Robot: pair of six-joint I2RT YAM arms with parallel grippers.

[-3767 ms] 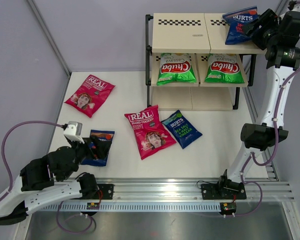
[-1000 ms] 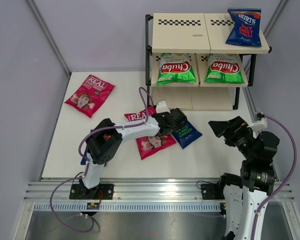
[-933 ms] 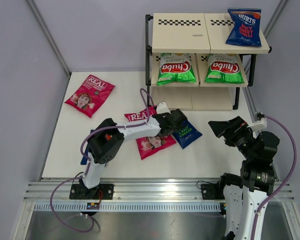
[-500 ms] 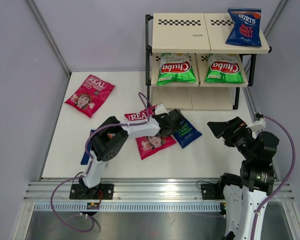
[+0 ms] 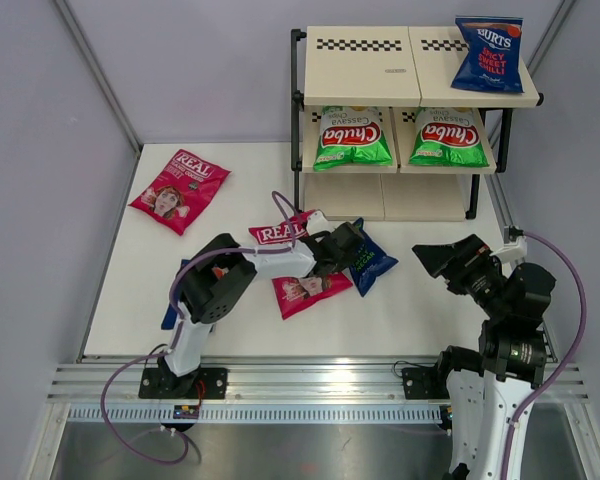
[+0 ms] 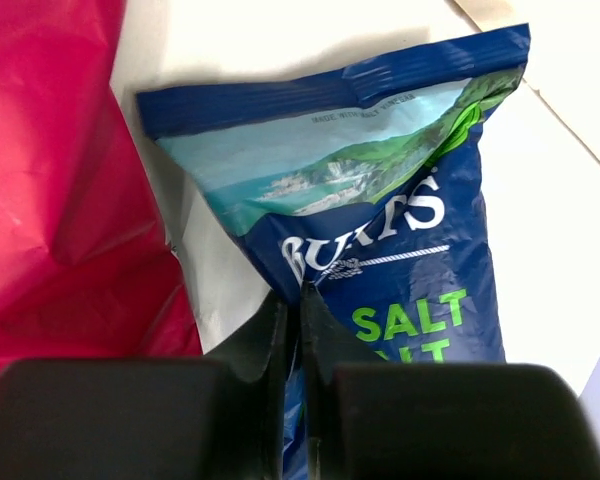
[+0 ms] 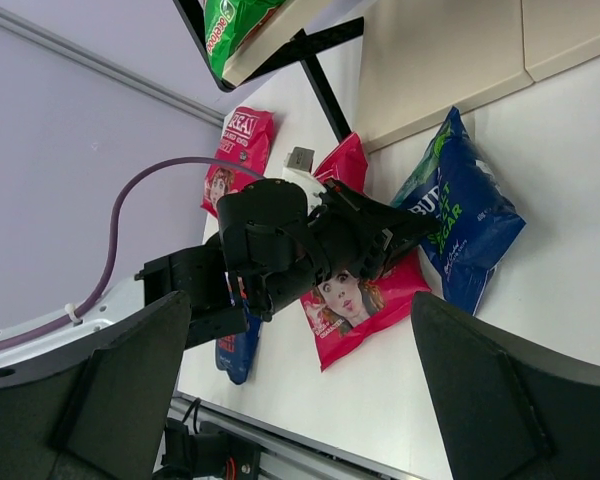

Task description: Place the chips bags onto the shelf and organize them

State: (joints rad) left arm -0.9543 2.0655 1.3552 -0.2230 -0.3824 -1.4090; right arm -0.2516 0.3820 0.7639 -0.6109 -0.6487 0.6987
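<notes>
Pinching the blue BURTS bag (image 6: pixel 380 230) by its thin edge, the left pincer (image 6: pixel 298 300) is closed tight on it. That is most likely because the flat edge is easy to hold and the chips inside do not get squashed. The bag sits in the middle of the top view on the white worktop (image 5: pixel 400 320), touching a red REAL bag (image 5: pixel 302 288) that lies under the arm. White letters on it say BURTS, and green letters say SALT. Another REAL bag (image 5: pixel 180 188) lies at the left, and a third blue bag (image 5: pixel 169 312) peeks out from under the arm. On the shelf (image 5: pixel 360 70) at the upper right, one BURTS bag (image 5: pixel 488 52) stands on top, so this one probably belongs beside it. Two green Chuba bags (image 5: pixel 353 137) fill the middle board. The right pincer (image 5: pixel 435 258) hangs wide apart at the right and holds nothing.
</notes>
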